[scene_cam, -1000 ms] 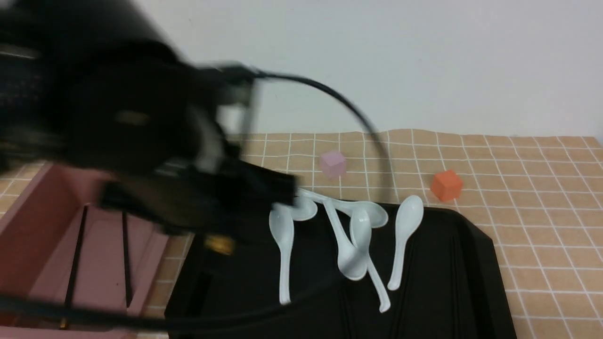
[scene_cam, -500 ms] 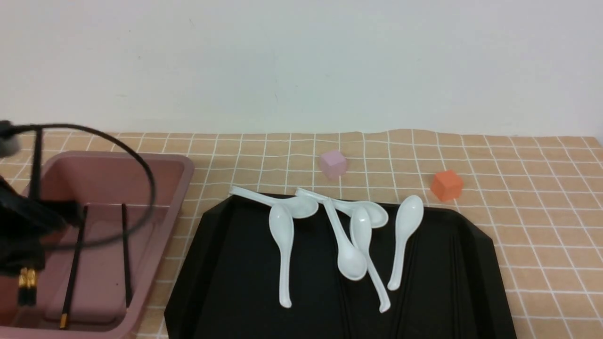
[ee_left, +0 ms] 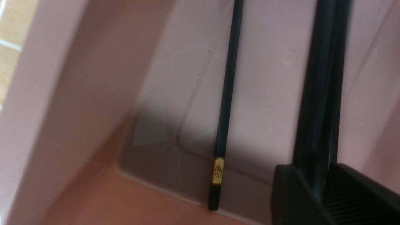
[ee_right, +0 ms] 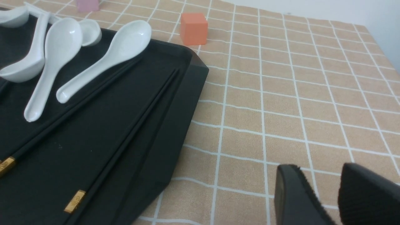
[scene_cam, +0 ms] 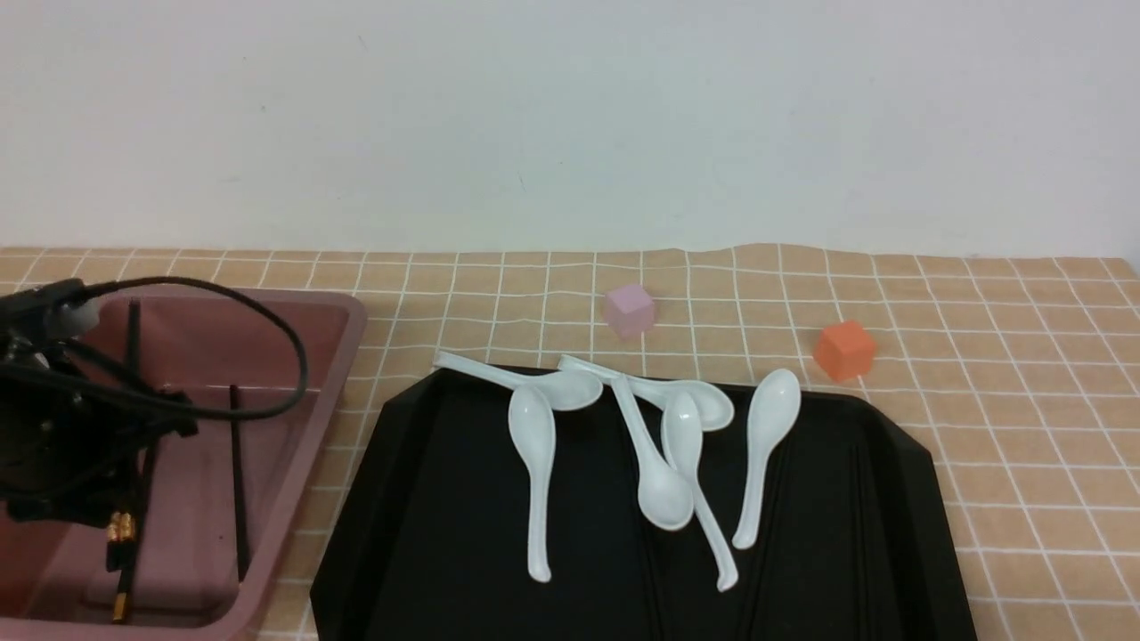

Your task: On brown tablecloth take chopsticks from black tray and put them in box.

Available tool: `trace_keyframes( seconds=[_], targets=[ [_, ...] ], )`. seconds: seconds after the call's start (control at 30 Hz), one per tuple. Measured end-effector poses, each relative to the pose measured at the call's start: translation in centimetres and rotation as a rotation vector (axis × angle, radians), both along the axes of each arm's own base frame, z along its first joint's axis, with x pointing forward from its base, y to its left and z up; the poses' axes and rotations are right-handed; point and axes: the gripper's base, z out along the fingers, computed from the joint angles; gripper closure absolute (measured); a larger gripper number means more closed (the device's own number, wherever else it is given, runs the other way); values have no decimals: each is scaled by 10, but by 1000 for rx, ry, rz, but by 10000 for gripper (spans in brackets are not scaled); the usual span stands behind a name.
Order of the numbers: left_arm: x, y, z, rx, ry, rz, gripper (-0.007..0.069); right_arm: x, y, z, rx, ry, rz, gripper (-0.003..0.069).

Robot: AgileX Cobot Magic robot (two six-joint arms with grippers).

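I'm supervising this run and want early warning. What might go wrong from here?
The left gripper holds thin black gold-tipped chopsticks inside the deep dusty-pink plastic box; released, they may land across the chopstick lying on its floor.
On the flat black tray, another chopstick lies beside a white ceramic spoon, so grasping it may knock the spoon.

Plain off-white wall (scene_cam: 570, 116), smooth, matte, soft even indoor light

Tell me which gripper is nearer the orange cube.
Right. The right gripper hangs over the tablecloth right of the tray, the orange cube ahead of it. The left gripper is inside the box, across the tray from the cube.
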Motion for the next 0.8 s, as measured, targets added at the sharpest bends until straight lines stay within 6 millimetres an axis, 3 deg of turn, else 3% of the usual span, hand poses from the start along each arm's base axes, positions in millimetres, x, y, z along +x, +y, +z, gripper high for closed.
trace_keyframes(
  seconds=[0.17,0.23,0.3,0.43,0.47,0.5,0.53,0.67,0.8],
  targets=[
    [-2,-3,8,-39,2,28,288,0,0,0,0,0,0,419],
    [-5,-4,17,-50,5,17,279,0,0,0,0,0,0,419],
    [-12,-6,29,-55,-3,-17,313,0,0,0,0,0,0,419],
    [-36,-11,60,-59,-43,-109,501,0,0,0,0,0,0,419],
    [-38,-12,62,-63,-42,-113,513,0,0,0,0,0,0,419],
    [-55,-15,78,-66,-93,-151,610,0,0,0,0,0,0,419],
    [-64,-17,84,-77,-119,-164,635,0,0,0,0,0,0,419],
    [-115,-28,100,-125,-251,-224,637,0,0,0,0,0,0,419],
    [-170,-38,100,-155,-450,-285,637,0,0,0,0,0,0,419]
  ],
)
